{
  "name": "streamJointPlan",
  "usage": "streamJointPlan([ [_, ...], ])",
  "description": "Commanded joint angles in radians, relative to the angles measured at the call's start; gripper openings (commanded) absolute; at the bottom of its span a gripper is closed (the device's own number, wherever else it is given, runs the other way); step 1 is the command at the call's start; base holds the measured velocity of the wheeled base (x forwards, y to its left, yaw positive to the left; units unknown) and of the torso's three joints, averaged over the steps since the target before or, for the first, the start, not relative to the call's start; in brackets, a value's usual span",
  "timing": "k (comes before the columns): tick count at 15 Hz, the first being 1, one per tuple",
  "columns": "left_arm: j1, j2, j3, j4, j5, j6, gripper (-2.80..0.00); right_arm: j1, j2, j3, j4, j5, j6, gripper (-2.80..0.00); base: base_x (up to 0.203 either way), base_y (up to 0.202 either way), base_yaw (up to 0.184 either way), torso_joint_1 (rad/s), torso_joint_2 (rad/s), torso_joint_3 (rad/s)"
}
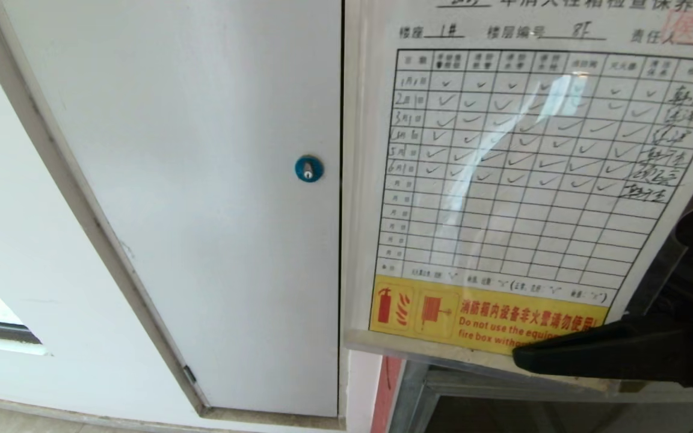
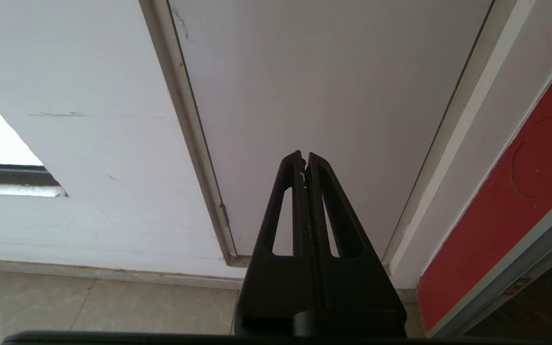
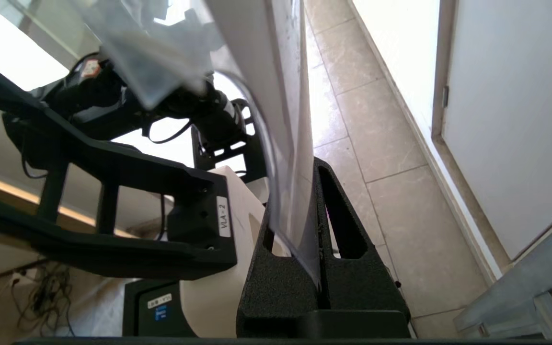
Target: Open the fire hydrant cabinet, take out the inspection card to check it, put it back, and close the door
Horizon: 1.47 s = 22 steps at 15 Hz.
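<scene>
Close before the head camera, the inspection card (image 1: 521,180) is out of the cabinet and held up for checking.

At its bottom edge the right gripper (image 1: 563,355) is clamped on the card's clear sleeve, pinching the thin sheet (image 3: 295,182) between its two black fingers. The card is a white printed grid with ticked rows and handwritten signatures, a red stamp at the top corner and a yellow warning strip along the foot. So opening and taking out look done; returning the card and closing the door remain. The left gripper (image 2: 304,160) hangs low, fingers pressed together on nothing. Behind stands the white panel (image 1: 202,210) with its blue lock (image 1: 309,169), and a red cabinet side (image 2: 520,201).
</scene>
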Motion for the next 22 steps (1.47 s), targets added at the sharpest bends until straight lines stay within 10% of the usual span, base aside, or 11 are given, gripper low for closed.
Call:
streamJointPlan([
  [1,0.0,0.001,0.002,-0.001,0.0,-0.001,-2.8,-0.01,-0.07,0.016,0.002,0.003,0.01,-2.8,0.0,0.0,0.0,0.0,0.0,0.0],
  [16,0.0,0.001,0.002,0.0,0.0,-0.001,-2.8,-0.013,-0.332,0.121,0.083,-0.188,0.136,-2.8,0.0,0.0,0.0,0.0,0.0,0.0],
  [22,0.0,0.001,0.002,0.0,0.0,-0.001,-2.8,-0.013,-0.404,0.252,0.085,-0.404,0.145,-2.8,0.0,0.0,0.0,0.0,0.0,0.0],
])
